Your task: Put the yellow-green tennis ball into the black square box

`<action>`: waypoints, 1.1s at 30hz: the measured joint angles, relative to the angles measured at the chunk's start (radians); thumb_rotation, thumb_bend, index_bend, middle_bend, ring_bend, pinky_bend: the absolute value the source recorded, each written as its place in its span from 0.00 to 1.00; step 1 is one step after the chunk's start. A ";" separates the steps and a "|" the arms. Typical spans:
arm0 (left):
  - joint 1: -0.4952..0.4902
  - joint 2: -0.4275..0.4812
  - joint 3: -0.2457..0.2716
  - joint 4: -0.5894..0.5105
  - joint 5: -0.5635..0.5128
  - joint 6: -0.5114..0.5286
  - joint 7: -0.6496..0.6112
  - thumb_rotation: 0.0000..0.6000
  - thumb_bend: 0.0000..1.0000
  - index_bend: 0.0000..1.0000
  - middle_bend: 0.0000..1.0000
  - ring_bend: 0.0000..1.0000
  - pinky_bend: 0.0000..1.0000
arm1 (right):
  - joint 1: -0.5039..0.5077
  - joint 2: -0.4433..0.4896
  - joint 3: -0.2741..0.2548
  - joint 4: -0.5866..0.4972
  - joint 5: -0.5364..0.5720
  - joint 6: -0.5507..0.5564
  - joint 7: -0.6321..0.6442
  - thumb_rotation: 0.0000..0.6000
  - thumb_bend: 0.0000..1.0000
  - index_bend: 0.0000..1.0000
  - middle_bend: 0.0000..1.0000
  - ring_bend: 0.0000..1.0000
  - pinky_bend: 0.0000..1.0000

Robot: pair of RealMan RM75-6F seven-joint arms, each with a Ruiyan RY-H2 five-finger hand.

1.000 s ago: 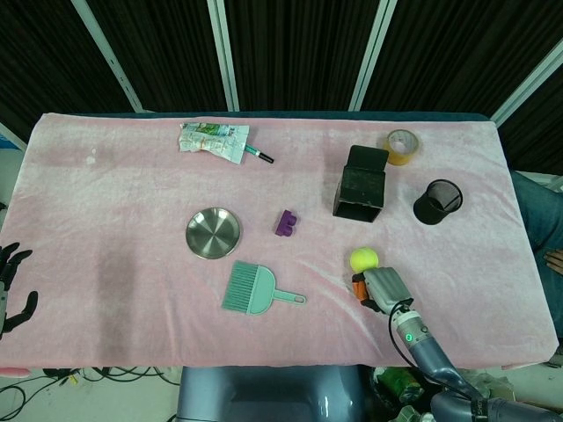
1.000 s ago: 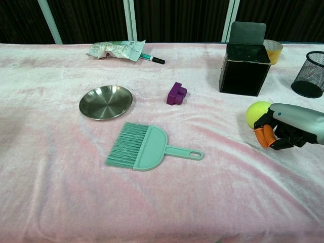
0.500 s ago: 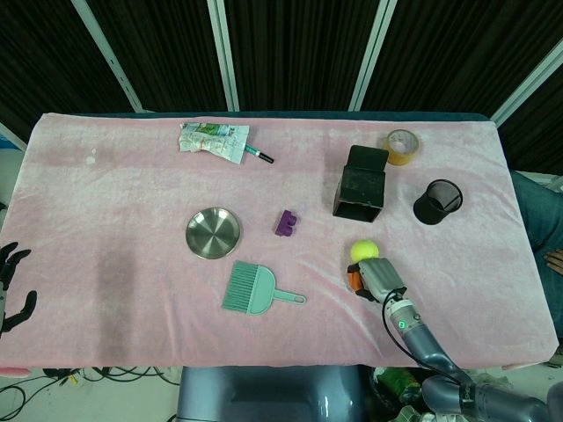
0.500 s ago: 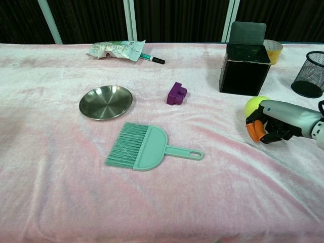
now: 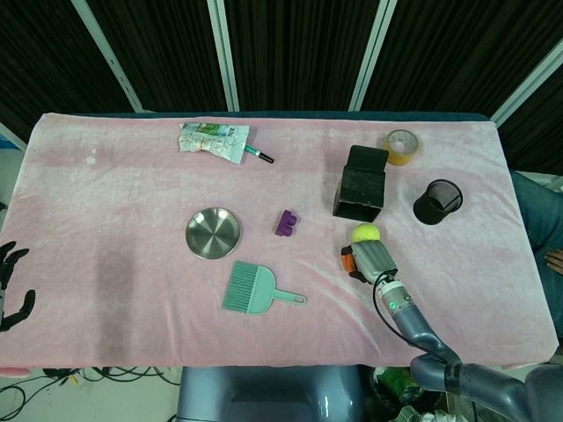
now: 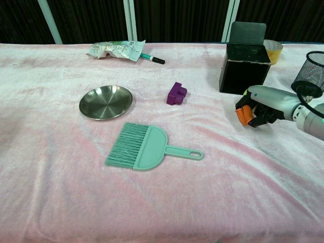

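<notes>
The yellow-green tennis ball (image 5: pixel 365 233) is at the far end of my right hand (image 5: pixel 364 261), just in front of the black square box (image 5: pixel 361 183). In the chest view the ball (image 6: pixel 246 92) shows only as a sliver behind the hand (image 6: pixel 257 106). The hand's fingers, with orange tips, curl into a fist beside the ball and push it along the pink cloth. The box (image 6: pixel 245 62) stands upright, its flap raised at the back. My left hand (image 5: pixel 10 286) hangs off the table's near left corner, fingers apart and holding nothing.
A black mesh cup (image 5: pixel 437 201) and a yellow tape roll (image 5: pixel 402 146) stand right of the box. A purple block (image 5: pixel 286 223), steel dish (image 5: pixel 213 233) and teal dustpan brush (image 5: pixel 256 290) lie mid-table. A wrapper and pen (image 5: pixel 248 148) lie at the back.
My right hand has moved away from me toward the black box, turning a little left, and the ball has travelled with it. The left hand has not moved.
</notes>
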 measured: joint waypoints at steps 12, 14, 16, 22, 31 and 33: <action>0.001 0.001 -0.001 0.000 -0.004 0.001 0.002 1.00 0.43 0.17 0.08 0.03 0.00 | 0.069 -0.057 0.025 0.140 -0.029 -0.031 0.084 1.00 0.94 0.97 0.92 1.00 1.00; 0.001 0.001 -0.002 -0.002 -0.007 0.000 0.003 1.00 0.43 0.17 0.08 0.03 0.00 | 0.078 -0.070 0.030 0.163 -0.034 -0.030 0.108 1.00 0.94 0.97 0.91 1.00 1.00; 0.001 0.001 -0.002 -0.002 -0.008 -0.001 0.003 1.00 0.43 0.17 0.08 0.03 0.00 | 0.086 -0.081 0.034 0.181 -0.037 -0.033 0.131 1.00 0.94 0.97 0.91 0.99 1.00; 0.001 0.001 -0.003 -0.003 -0.011 -0.001 0.005 1.00 0.43 0.17 0.08 0.03 0.00 | 0.116 -0.117 0.043 0.259 -0.038 -0.055 0.166 1.00 0.93 0.97 0.90 0.98 1.00; -0.002 0.002 -0.006 -0.005 -0.020 -0.008 0.007 1.00 0.43 0.17 0.08 0.03 0.00 | 0.167 -0.189 0.058 0.411 -0.039 -0.078 0.230 1.00 0.93 0.97 0.90 0.98 1.00; -0.002 0.002 -0.006 -0.005 -0.021 -0.009 0.007 1.00 0.43 0.17 0.08 0.03 0.00 | 0.175 -0.201 0.059 0.433 -0.042 -0.081 0.245 1.00 0.93 0.97 0.90 0.98 1.00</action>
